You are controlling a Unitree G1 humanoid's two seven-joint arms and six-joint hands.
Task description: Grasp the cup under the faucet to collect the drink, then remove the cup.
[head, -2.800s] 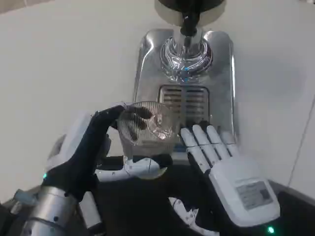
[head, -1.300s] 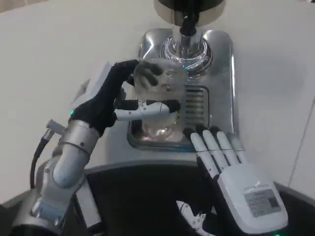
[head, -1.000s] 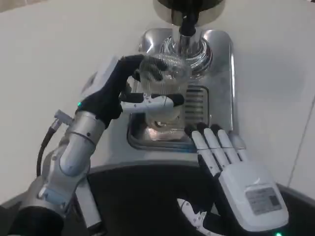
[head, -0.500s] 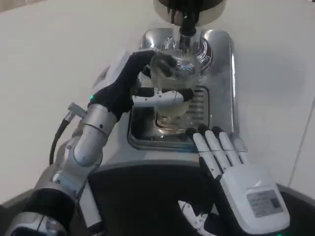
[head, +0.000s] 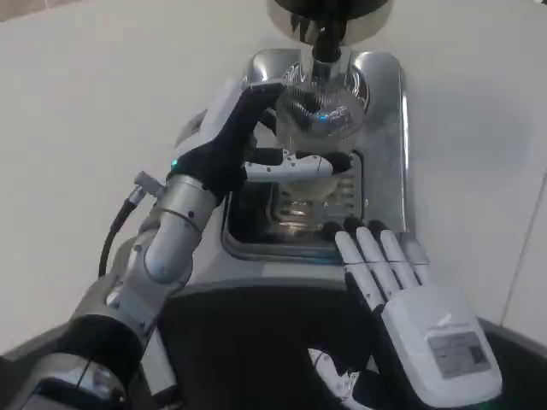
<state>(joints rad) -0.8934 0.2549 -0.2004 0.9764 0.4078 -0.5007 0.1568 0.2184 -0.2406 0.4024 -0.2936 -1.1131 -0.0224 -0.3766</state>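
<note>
Carried forward from the near edge of the steel drip tray [head: 385,128] to right beneath the faucet [head: 326,43], cup [head: 314,128] gripped in the left hand [head: 244,141] to catch the drink, right hand [head: 410,290] waiting flat, fingers spread, empty.

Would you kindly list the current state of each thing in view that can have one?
cup: clear, upright, standing on the tray, held under the faucet; contents cannot be told.
faucet: directly above the cup; flow cannot be told.
drip tray: bare grille beneath the cup.
left hand: grips the cup.
right hand: flat, fingers extended, holds nothing.
</note>
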